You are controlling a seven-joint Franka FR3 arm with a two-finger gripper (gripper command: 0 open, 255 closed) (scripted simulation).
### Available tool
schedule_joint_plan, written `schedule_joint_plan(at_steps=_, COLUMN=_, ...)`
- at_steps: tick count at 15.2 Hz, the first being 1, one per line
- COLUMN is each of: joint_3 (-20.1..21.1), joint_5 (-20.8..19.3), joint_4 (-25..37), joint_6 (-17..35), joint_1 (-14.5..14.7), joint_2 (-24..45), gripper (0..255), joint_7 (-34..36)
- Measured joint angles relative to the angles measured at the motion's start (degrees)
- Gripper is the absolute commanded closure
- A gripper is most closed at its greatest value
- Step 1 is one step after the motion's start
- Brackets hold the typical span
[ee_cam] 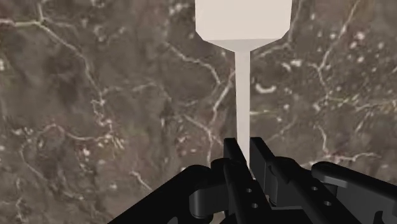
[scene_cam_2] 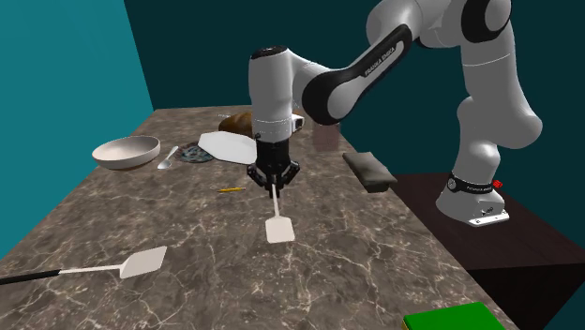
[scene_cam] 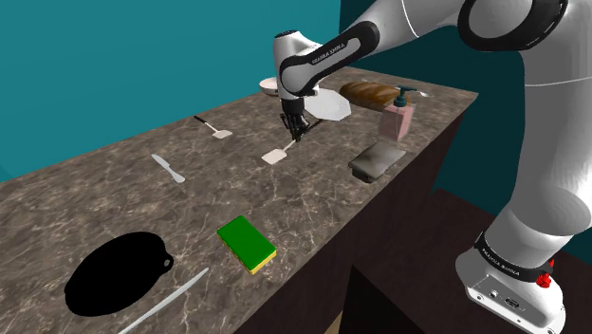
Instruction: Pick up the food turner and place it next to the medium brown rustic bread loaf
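The end effector (ee_cam: 245, 156) is clamped on the thin pale handle of the food turner (scene_cam: 276, 157), its black fingers pinching it from both sides. The turner slants down from the grip, with its square blade low over the marbled brown surface (scene_cam: 114, 190) (whether it touches, I cannot tell). The brown bread loaf (scene_cam: 368, 92) lies toward the far end, to the shoulder view's right of the turner, just beside a white plate (scene_cam: 329, 104). A second turner (scene_cam: 221, 133) lies apart, to the left.
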Motion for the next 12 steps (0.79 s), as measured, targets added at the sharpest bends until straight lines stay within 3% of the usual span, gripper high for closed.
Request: schedule_joint_plan(at_steps=12, joint_3=0.7, joint_5=1.7, joint_4=4.8, joint_6=-7.7, joint_1=-0.3, joint_2=-3.2, gripper=255, joint_7=-1.6)
